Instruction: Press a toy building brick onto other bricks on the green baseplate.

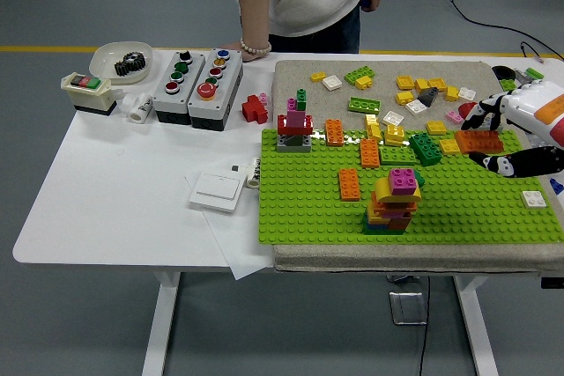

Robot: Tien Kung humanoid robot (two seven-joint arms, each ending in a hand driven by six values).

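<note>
- The right hand comes in from the right edge and pinches an orange brick between its dark fingertips, over the far right part of the green baseplate.
- The brick appears to be held clear of the studs, not yet seated; it sits just right of the yellow pieces and near the red brick on the cloth.
- Its long axis runs roughly left to right, about level, with the broad face up; the studs face up.
- Judged step: carrying the brick toward a place to press it on. The likely target is a built piece such as the stacked tower at the near middle of the baseplate, well to the left of the hand.
- The next move calls for travelling left and nearer, squaring the brick's edges with the stud rows, then pushing straight down.
- The left hand is not in view.
- A person stands at the far side of the counter, one hand resting by the button boxes.
</note>
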